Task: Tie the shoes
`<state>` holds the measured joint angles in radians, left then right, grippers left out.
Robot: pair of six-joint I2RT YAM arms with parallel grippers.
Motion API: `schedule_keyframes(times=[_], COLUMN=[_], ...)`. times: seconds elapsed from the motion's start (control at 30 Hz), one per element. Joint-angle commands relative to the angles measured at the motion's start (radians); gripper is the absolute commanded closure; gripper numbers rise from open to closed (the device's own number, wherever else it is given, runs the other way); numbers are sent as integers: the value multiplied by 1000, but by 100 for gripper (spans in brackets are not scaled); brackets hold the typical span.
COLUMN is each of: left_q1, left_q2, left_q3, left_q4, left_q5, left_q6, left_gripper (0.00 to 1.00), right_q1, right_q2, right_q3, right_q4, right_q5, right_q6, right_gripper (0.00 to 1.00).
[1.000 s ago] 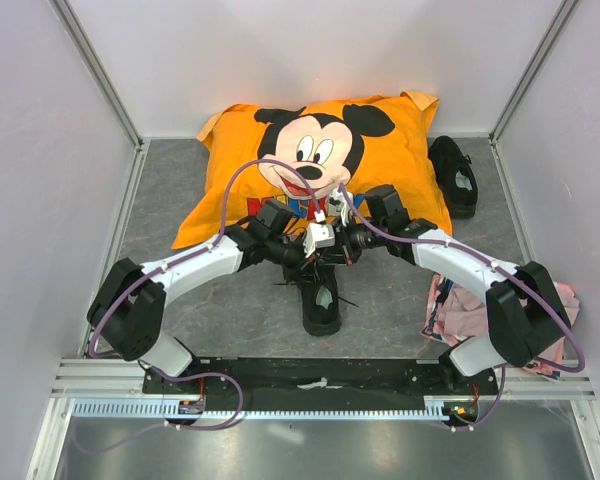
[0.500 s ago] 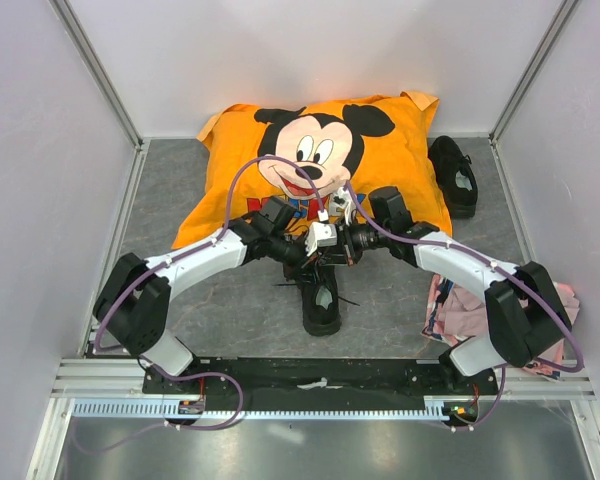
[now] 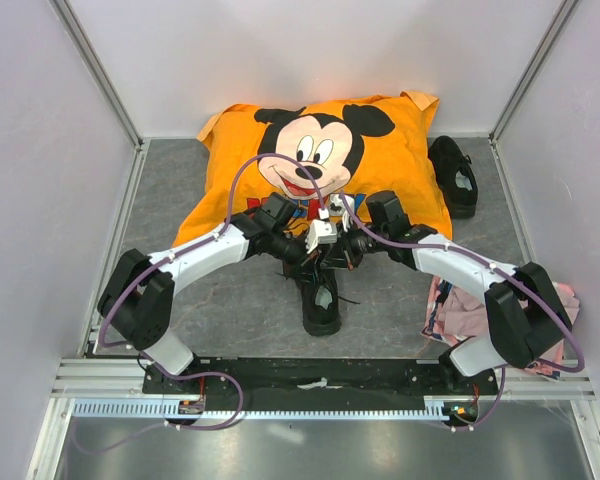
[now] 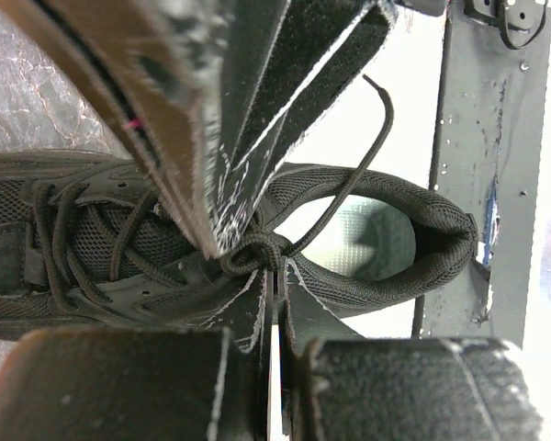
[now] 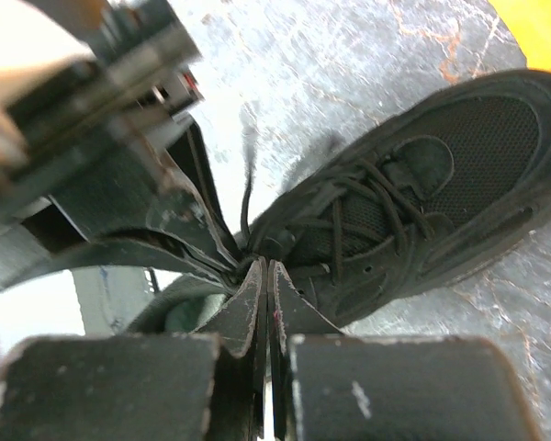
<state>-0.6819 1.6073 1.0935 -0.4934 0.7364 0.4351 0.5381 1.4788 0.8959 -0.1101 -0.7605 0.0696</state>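
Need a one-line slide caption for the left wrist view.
Left tool and right tool, both shut, meet at the knot on a black shoe; a loose lace end crosses its opening.

White arm links [image 3: 195,258], black joints [image 3: 138,300], purple cables [image 3: 275,157]; scuffed black wedge-shaped fingers [image 5: 243,312]

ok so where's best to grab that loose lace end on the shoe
Probably mid-strand on the loose lace end, where it arcs free over the shoe's opening, clear of the knot. Come from above, jaws across the strand.
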Motion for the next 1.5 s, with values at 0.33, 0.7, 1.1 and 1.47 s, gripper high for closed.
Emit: schedule_keyframes(times=[0.33,0.7,1.1,1.47], left_q1=[16,16,36,56], left_q2=[-1,26,43,25], left_q3=[40,65,88,42], left_q4=[-51,-120,-103,25], left_q5=[130,124,121,90], left_q6=[47,111,79,-104], left_gripper=[98,98,98,98], right_q1=[20,-21,-23,-23], right_q2=[-63,-54,-52,-72], right_q3=[-11,-6,-28,-49], right_q4=[13,101,135,130], right_q5=[29,-54,-105,-94], right_q6=[-24,121,153,134], right_gripper=[100,100,100,98])
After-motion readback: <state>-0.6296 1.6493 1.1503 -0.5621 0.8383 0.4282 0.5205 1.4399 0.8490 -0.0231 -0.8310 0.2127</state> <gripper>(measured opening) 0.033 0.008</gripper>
